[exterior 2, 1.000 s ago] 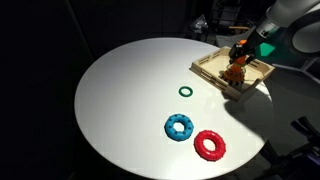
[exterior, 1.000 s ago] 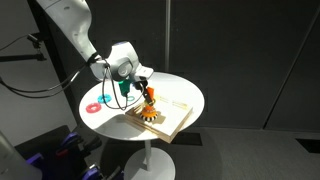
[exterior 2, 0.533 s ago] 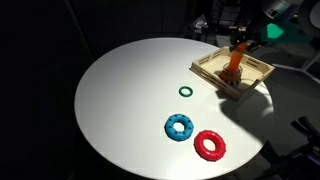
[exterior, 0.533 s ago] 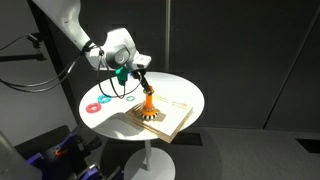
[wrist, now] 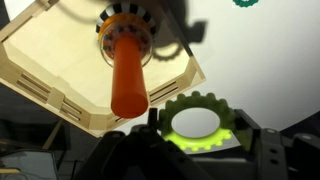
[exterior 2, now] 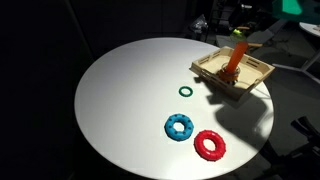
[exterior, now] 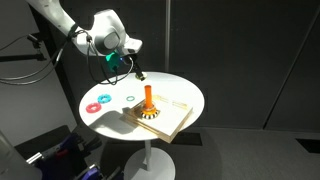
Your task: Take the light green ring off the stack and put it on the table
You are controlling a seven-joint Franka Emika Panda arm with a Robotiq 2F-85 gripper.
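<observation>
Up above the table [exterior: 188, 92], the gripper [exterior: 132, 70] is now well clear of the orange peg [exterior: 147, 97]. A second ago it was right down at the peg's foot and half a second ago level with the tip, so the lift-off part looks done. In the wrist view the light green ring [wrist: 175, 108] sits clamped between the fingers [wrist: 262, 150], which are closed in just as far as the ring lets them. It's nowhere near the peg [wrist: 128, 75] now, and the rest of the stack [wrist: 125, 28] stayed put on its board [wrist: 60, 70].

So I'd say only the set-down is left. The board [exterior 2: 222, 78] hugs one rim of the table [exterior 2: 110, 90] (not much spare white there). The teal ring [exterior 2: 180, 127] and red ring [exterior 2: 210, 145] lie close together near another rim, with a small dark green ring [exterior 2: 185, 91] between them and the board. The big bare stretch is the middle and the far side from the board. I'd come down there, well inside the rim, so the ring can't roll off.
</observation>
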